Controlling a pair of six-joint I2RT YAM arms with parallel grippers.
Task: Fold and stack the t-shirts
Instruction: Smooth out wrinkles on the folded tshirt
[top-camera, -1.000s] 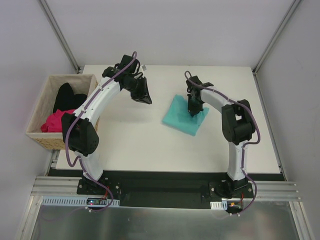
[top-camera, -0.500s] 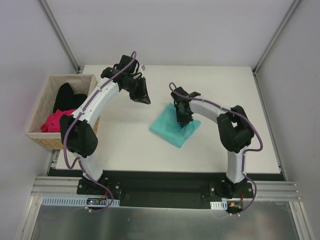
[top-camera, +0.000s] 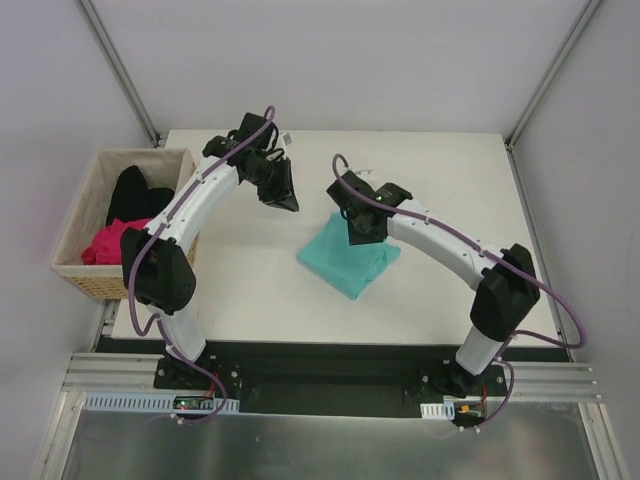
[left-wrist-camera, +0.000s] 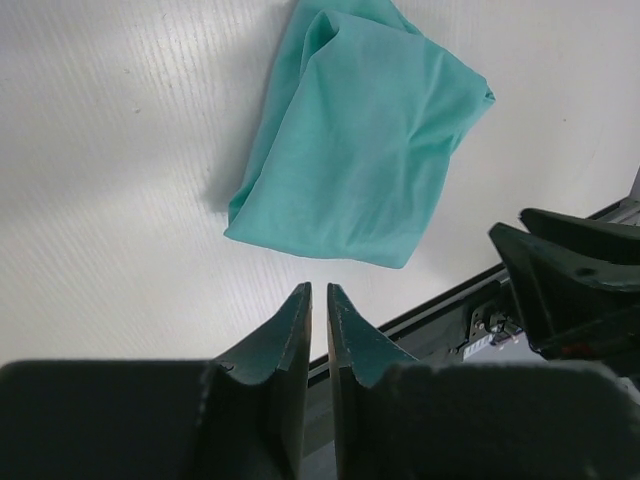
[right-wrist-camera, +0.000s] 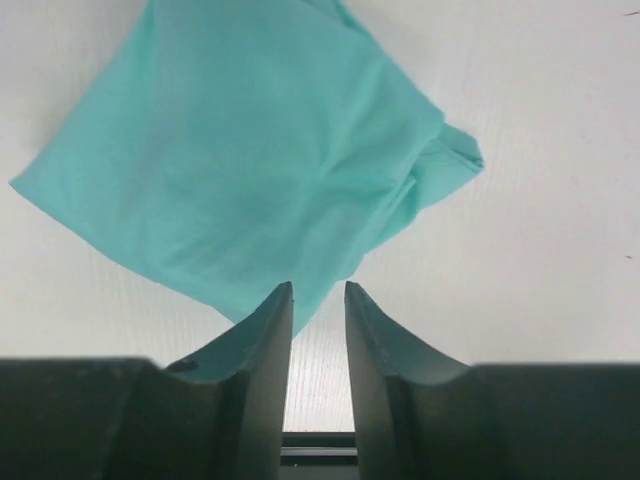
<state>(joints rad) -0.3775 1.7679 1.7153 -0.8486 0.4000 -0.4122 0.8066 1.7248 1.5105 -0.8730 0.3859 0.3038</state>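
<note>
White desk (top-camera: 250, 290) from above: I see the folded teal t-shirt (top-camera: 345, 262) mid-desk; the wicker basket (top-camera: 70, 268) at left holds a pink t-shirt (top-camera: 108, 243) and a black t-shirt (top-camera: 135, 192). Left wrist: left end effector (left-wrist-camera: 319, 300) narrow, empty. Right wrist: right end effector (right-wrist-camera: 318, 300) slightly parted, empty, over the shirt's edge.

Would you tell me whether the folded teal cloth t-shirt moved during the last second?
Yes. The teal t-shirt slid left, toward the woven wicker basket, and nearer the front edge of the table.
</note>
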